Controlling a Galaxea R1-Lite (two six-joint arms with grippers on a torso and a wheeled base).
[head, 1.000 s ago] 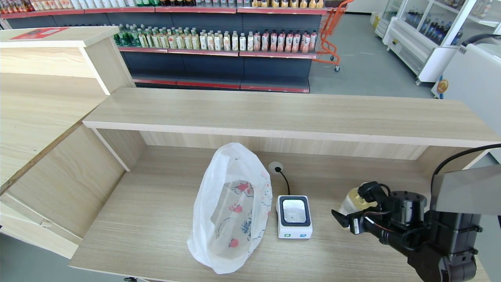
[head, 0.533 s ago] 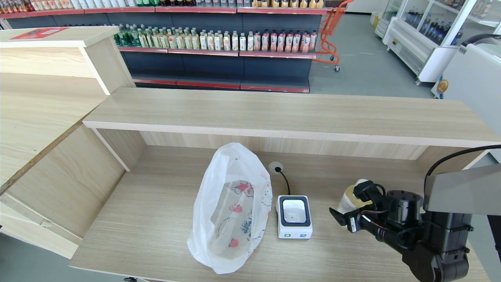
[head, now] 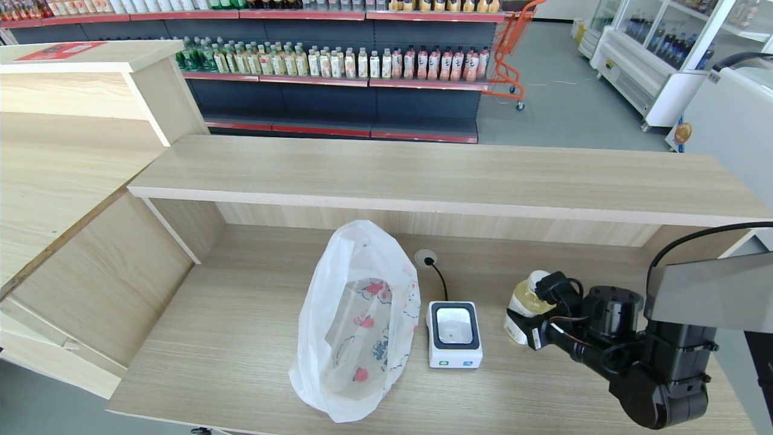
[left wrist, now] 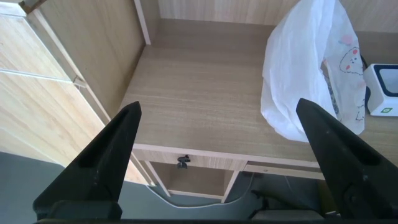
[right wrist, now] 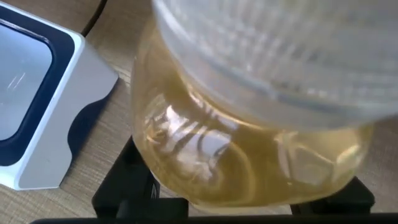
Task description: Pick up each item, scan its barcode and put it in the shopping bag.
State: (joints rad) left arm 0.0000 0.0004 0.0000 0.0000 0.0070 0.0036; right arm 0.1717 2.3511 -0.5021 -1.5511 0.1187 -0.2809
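The right end effector (head: 534, 309) is closed around the bottle (head: 523, 300), beside the scanner (head: 453, 333) near the right edge of the bench (head: 241, 344); rigid, smooth and liquid-heavy, it likely wants a firm mid-body hold

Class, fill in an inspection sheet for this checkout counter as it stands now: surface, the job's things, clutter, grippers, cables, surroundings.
Surface: wooden counter below a raised ledge.
Job's things: white shopping bag stands left of the scanner; bottle of yellowish drink is held to the scanner's right.
Clutter: nothing seen.
Grippers: right gripper shut on the bottle; left gripper open, above the counter's near edge, left of the bag.
Cables: black cable runs from the scanner to a grommet behind it.
Surroundings: shelves of drinks, orange trolley, freezers.
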